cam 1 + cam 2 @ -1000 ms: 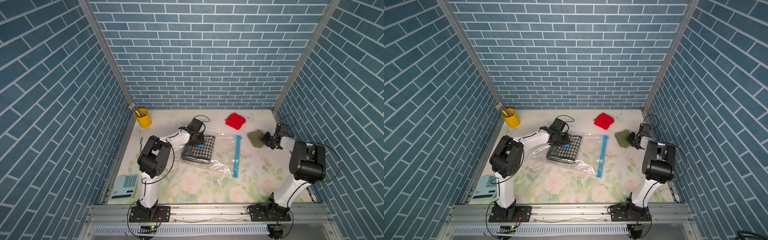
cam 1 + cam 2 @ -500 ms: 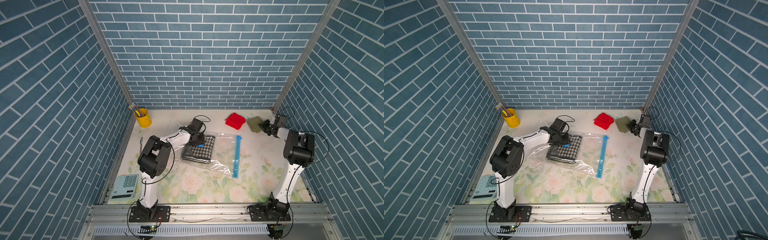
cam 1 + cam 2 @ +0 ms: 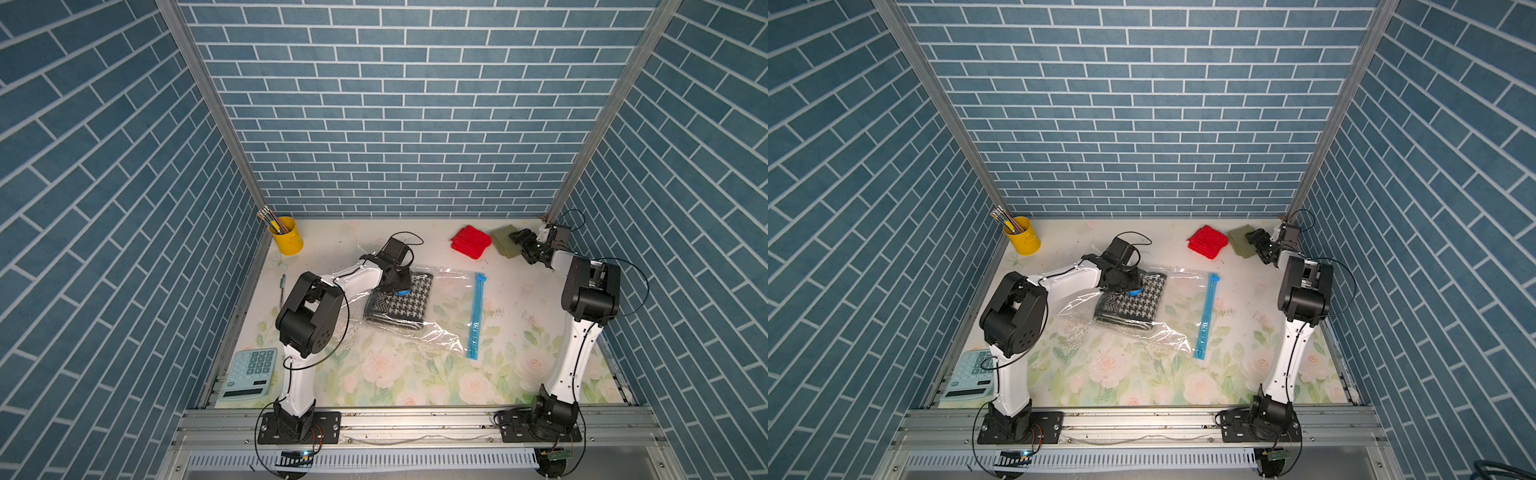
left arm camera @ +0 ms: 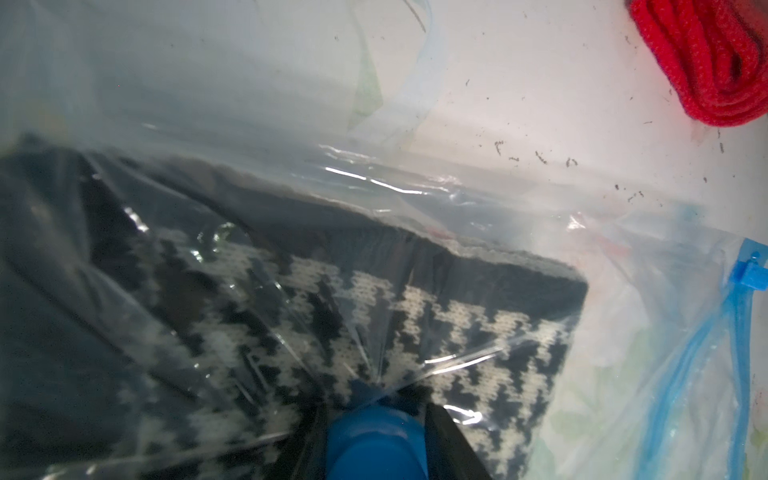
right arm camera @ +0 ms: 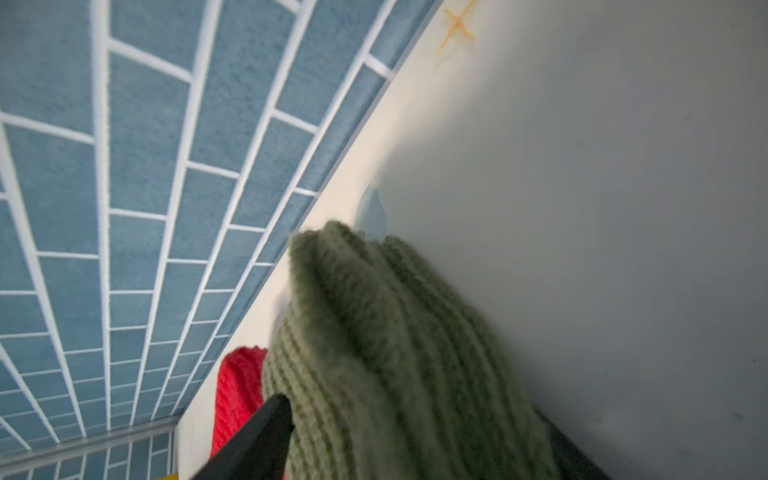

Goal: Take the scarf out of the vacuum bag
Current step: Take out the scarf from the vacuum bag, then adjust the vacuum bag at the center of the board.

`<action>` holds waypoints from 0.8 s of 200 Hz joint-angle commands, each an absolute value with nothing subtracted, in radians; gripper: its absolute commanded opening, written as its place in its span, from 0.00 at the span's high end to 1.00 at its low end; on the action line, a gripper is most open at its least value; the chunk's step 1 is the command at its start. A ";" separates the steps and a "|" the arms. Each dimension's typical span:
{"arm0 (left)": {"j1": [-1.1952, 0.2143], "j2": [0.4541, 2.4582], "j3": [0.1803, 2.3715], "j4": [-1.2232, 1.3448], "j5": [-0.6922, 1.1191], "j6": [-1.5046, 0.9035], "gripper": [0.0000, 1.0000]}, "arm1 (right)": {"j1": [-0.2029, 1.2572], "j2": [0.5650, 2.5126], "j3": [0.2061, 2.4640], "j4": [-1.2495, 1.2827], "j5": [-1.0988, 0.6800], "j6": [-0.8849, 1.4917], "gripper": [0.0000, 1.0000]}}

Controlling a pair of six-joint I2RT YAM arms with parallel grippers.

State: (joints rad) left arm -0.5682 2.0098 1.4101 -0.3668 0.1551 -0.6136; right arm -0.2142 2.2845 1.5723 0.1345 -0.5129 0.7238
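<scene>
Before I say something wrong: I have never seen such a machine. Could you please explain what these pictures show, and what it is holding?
Two robot arms reach over a flowered table. Two pictures look down from above, in almost the same view; the other two come from a camera on each wrist. A clear vacuum bag lies on the table with a houndstooth scarf inside. The left fingers pinch the bag's blue valve cap. The right fingers stand apart around an olive-green knit, beside a red knit. A yellow cup and a calculator sit aside.
</scene>
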 commanded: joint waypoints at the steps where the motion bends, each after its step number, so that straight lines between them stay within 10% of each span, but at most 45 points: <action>1: -0.581 1.989 1.381 -0.407 0.167 -0.616 0.58 | -0.218 2.169 1.511 0.021 -0.383 0.616 0.00; 68: -0.581 1.951 1.328 -0.375 0.123 -0.654 0.59 | -0.156 1.727 1.001 -0.009 -0.227 0.563 0.06; 92: -0.581 1.932 1.303 -0.357 0.109 -0.684 0.59 | -0.105 1.595 0.875 -0.043 -0.306 0.513 0.37; 108: -0.581 1.921 1.293 -0.351 0.101 -0.691 0.59 | -0.103 1.524 0.794 -0.059 -0.389 0.496 0.99; 160: -0.587 1.899 1.281 -0.339 0.077 -0.728 0.59 | -0.073 1.434 0.618 -0.024 -0.606 0.479 1.00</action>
State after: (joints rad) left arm -0.5774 1.9282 1.2987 -0.3202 0.1085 -0.7002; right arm -0.0891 1.4536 0.6685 -0.0292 -0.4767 0.5220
